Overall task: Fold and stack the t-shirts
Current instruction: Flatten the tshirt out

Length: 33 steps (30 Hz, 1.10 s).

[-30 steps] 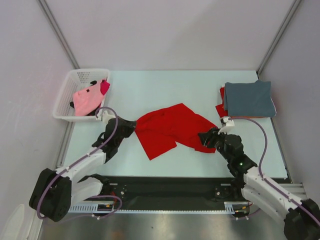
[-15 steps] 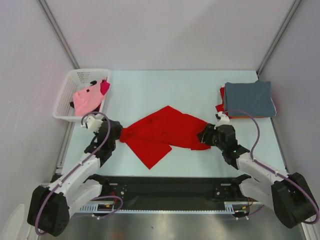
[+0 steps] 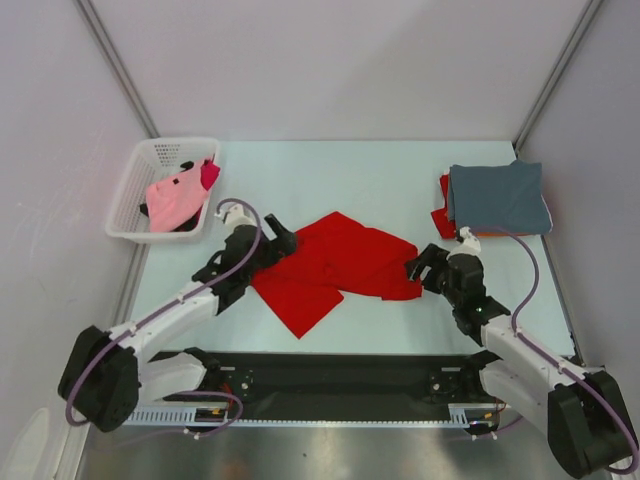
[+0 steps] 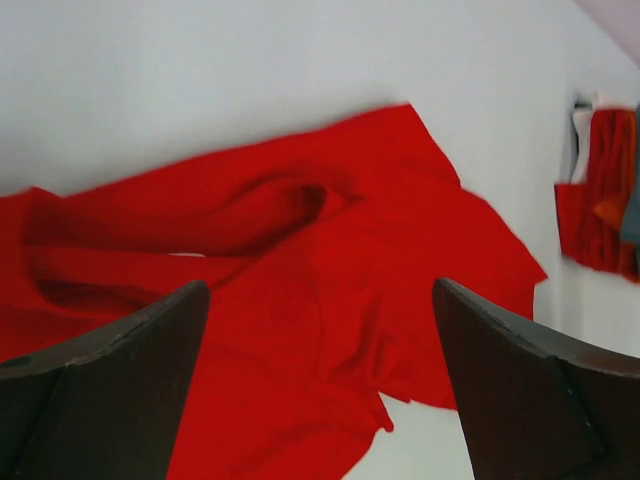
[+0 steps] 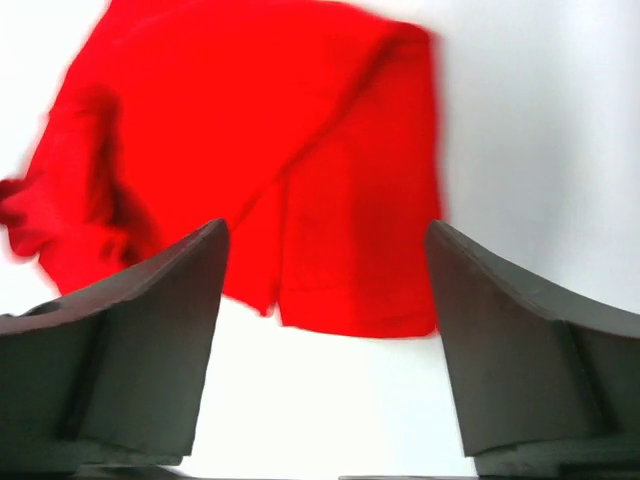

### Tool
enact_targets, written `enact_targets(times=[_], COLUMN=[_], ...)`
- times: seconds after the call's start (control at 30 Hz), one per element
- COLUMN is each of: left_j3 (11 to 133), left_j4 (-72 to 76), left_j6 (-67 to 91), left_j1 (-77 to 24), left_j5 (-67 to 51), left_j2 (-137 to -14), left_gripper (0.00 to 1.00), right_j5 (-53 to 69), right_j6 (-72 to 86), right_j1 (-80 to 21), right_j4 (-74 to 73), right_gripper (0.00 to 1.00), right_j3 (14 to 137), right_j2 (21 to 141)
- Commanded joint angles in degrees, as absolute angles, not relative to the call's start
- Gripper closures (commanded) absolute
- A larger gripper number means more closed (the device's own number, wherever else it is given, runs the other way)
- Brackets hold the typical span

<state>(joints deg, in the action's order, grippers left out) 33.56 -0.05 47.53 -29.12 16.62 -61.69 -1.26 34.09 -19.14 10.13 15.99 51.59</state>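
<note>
Left fingers (image 4: pixel 100 390) and right fingers (image 5: pixel 120 350) stand open at opposite ends of the red t-shirt (image 3: pixel 335 265), lying left-to-right.

plain bright red t-shirt (image 3: pixel 335 265), grey-blue t-shirt (image 3: pixel 498 197), white lattice basket (image 3: pixel 126 195)

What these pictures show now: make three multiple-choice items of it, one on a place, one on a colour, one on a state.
1. The pink t-shirt lies: A in the white basket; B draped over an arm; C clamped in a gripper.
2. On the right stack the top t-shirt is: A pink; B grey-blue; C yellow.
3. The left gripper and right gripper are: A both shut on cloth; B both open; C one open, one shut.
1A, lattice walls surround it; 2B, grey-blue covers the stack; 3B, both wrist views show jaws wide apart.
</note>
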Motion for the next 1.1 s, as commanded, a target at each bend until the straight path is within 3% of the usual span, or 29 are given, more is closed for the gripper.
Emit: enact_targets(times=[0.0,0.1,0.13,0.23,0.4,0.43,0.53,0.87,1.0,1.07], left_j3=[37.6,40.9,42.2,43.6,44.6,45.1,45.6,46.1,47.5,48.9], left_j4=[2.4,2.5,2.5,2.3,2.4,2.3,2.3,-2.0,-4.1,-5.5], left_j6=[47.7,47.1,46.7,46.4,46.3,46.0,45.4,43.1,41.7,41.1], left_j1=[-34.9,-38.2,-38.8,-41.2,-43.0,-43.2,-43.6,-44.2,-44.4,-44.5], left_j5=[14.0,14.3,14.4,15.7,15.6,15.4,13.9,14.7,14.8,14.9], left_j2=[-67.7,-72.5,-73.6,-75.2,-77.5,-78.5,-80.0,-81.4,-82.9,-84.4], left_gripper=[0.02,0.02,0.03,0.03,0.03,0.03,0.03,0.04,0.07,0.08], right_j5=[-16.9,-18.6,-18.7,-18.4,-17.3,-17.2,-16.2,-11.0,-11.1,-12.5], right_j6=[38.9,39.5,40.2,43.3,46.7,47.4,47.6,46.6,44.8,44.5], right_j1=[-22.6,-24.4,-24.4,-24.2,-24.2,-24.1,-24.2,-24.6,-24.8,-24.8], right_j4=[2.5,0.4,0.4,-6.8,-11.8,-12.2,-13.5,-6.1,-7.9,-9.5], right_gripper=[0.23,0.31,0.41,0.53,0.55,0.49,0.49,0.53,0.75,0.96], right_j3=[18.6,20.1,20.4,21.9,22.1,22.2,22.9,21.7,24.2,24.7], right_j2=[50.0,50.2,50.7,51.6,52.4,53.3,55.1,63.6,66.7,65.7])
